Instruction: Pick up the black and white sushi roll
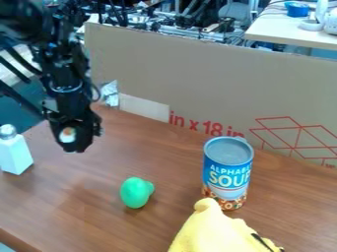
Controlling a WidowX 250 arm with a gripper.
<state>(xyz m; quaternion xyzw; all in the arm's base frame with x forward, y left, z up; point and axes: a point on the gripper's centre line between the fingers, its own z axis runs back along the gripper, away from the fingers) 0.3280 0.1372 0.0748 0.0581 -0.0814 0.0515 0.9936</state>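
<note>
The black gripper (78, 142) hangs over the left rear part of the brown table, with the arm coming in from the upper left. Nearest to it, lower and to the left, a white bottle (15, 153) with a grey cap stands upright. A small green rounded object (135, 192) lies near the middle of the table, to the right of and in front of the gripper. Farther right stands a blue soup can (227, 172), upright. In front of the can, a yellow plush-like object (220, 229) reaches past the bottom edge of the view.
A tall cardboard panel (217, 78) with red markings runs along the table's back edge. The brown table (85, 211) has its front left edge at the lower left. Behind the panel are a pale desk (296, 29) and cluttered equipment.
</note>
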